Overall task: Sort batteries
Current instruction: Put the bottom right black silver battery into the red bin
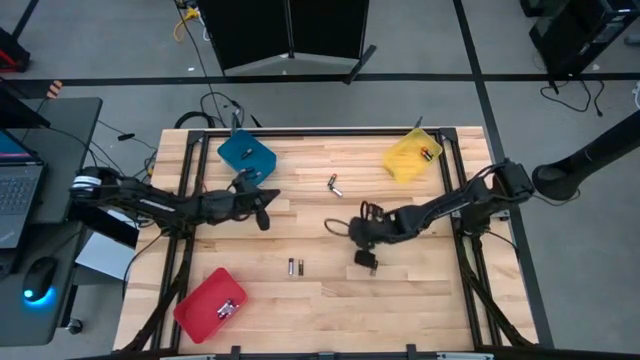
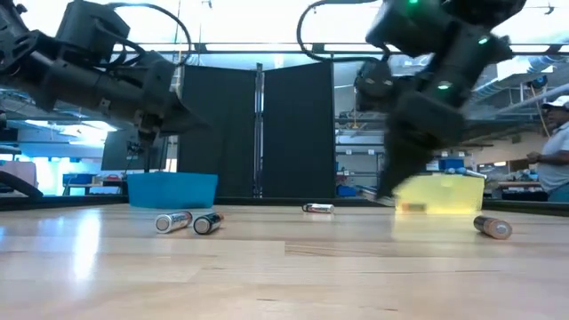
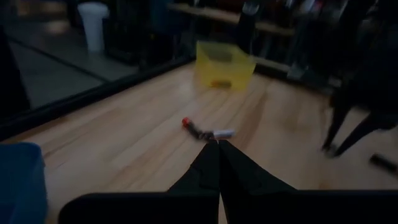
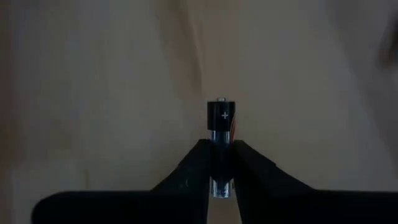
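My right gripper [image 1: 366,262] hovers over the table's middle, right of centre, shut on a battery [image 4: 222,124] with a black, plus-marked end. My left gripper [image 1: 262,218] is shut and empty, near the blue tray [image 1: 245,155]; its fingertips [image 3: 217,148] meet. Two batteries [image 1: 294,267] lie side by side on the wood toward the near edge. Others [image 1: 335,185] lie toward the far edge. The low view shows one more battery [image 2: 492,228] lying on the right. My right gripper pinches the battery between its two fingers by the silvery lower part [image 4: 222,163]. The fingers lie along the cell, and the plus end [image 4: 222,112] sticks out past the fingertips. In the low view the fingers [image 2: 388,188] point down, above the tabletop.
The yellow tray [image 1: 413,155] sits at the far right with a battery in it. The red tray [image 1: 212,305] at the near left holds several. Bare wood lies between the arms. A person [image 2: 556,151] stands beyond the table on the right.
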